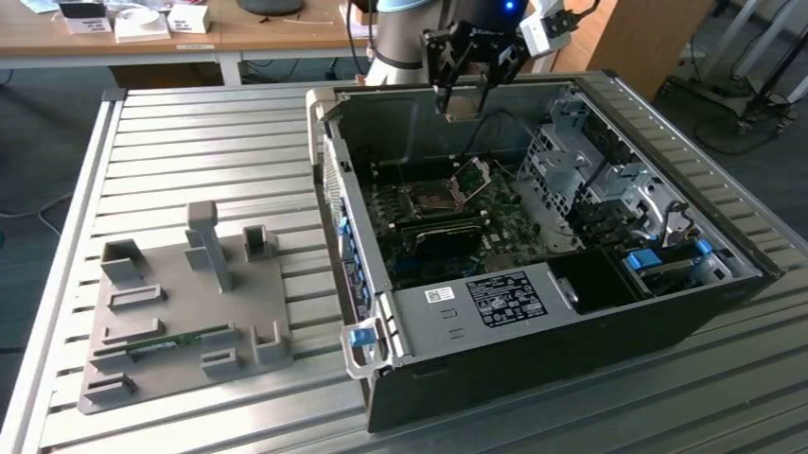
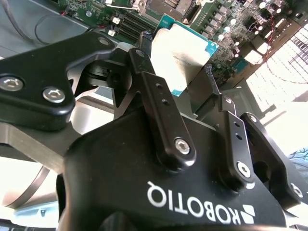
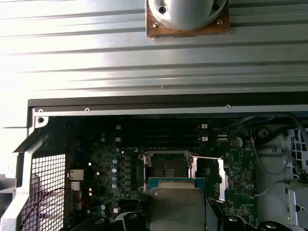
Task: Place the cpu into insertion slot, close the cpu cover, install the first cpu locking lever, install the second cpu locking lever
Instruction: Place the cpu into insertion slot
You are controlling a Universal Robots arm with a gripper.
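Observation:
My gripper [image 1: 464,102] hangs above the back of the open computer case, shut on the cpu [image 1: 463,106]. In the second wrist view the cpu [image 2: 183,50] is a silvery square with a teal edge, clamped between two black fingers [image 2: 159,91]. The insertion slot [image 1: 436,197] lies lower down on the dark green motherboard, with bare contacts and a metal rim. The cpu cover [image 1: 474,178] stands tilted up at the slot's side. In the first wrist view the cpu [image 3: 177,209] hovers well above the slot [image 3: 166,169], with the raised cover [image 3: 220,178] beside it.
The case [image 1: 505,303] lies on its side on a slatted metal table [image 1: 189,142]. Black memory slots [image 1: 436,227] run beside the socket, and drive cages [image 1: 593,170] fill the exterior view's right. A grey fixture plate [image 1: 177,312] sits at the exterior view's left.

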